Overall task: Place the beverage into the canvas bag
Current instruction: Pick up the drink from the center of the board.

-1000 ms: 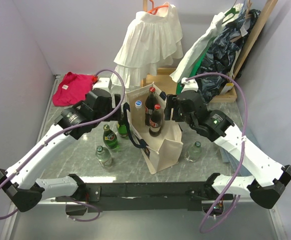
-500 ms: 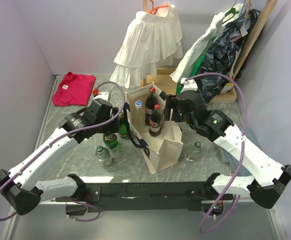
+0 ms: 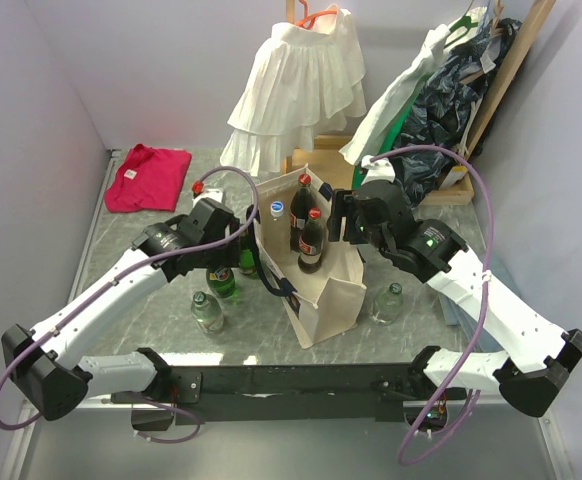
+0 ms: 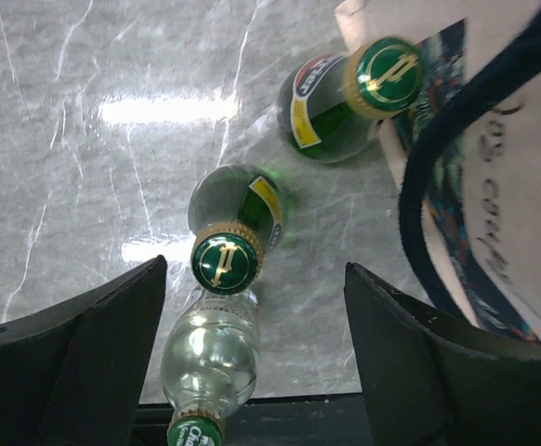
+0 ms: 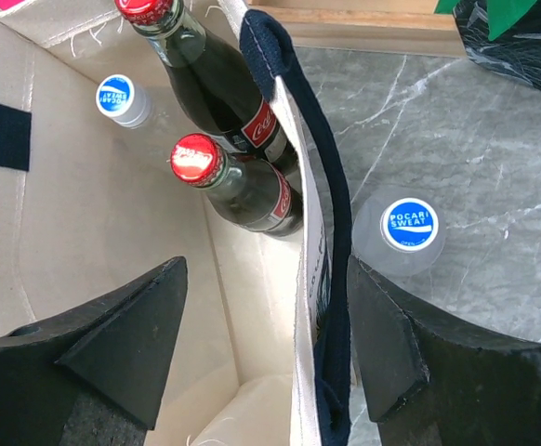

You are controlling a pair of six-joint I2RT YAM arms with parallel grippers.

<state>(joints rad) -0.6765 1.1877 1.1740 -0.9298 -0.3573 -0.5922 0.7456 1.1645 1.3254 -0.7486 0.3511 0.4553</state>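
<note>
Bottles carry the only writing we can read. Below the left claw (image 4: 252, 372), between its fingers (image 4: 75, 362), stands a green bottle (image 4: 236, 216). Its green cap bears a gold emblem, with no letters we can make out. A clear bottle (image 4: 210, 358) with a green cap stands just beside it, toward the wrist. A second green bottle (image 4: 340, 107), its yellow and red label too blurred to read, stands beyond the fingertips, right beside the bag (image 4: 521, 242), whose dark side print we cannot read either. The left claw gapes wide and holds nothing.

The right claw (image 5: 261, 353) is spread just as wide and is empty too. It straddles the bag's wall and navy handle (image 5: 331, 279), one finger inside and the other outside. The handle runs close by the outer finger; touching or not, we cannot tell. Inside the bag, ahead of this claw, stand two cola bottles (image 5: 252, 200) with red caps and red labels showing part of a white script. Past them is a blue-capped bottle (image 5: 119, 98), its cap print too small to read. Outside, just by the outer finger, a Pocari bottle (image 5: 408, 225) shows POCARI SWEAT on its blue cap.
</note>
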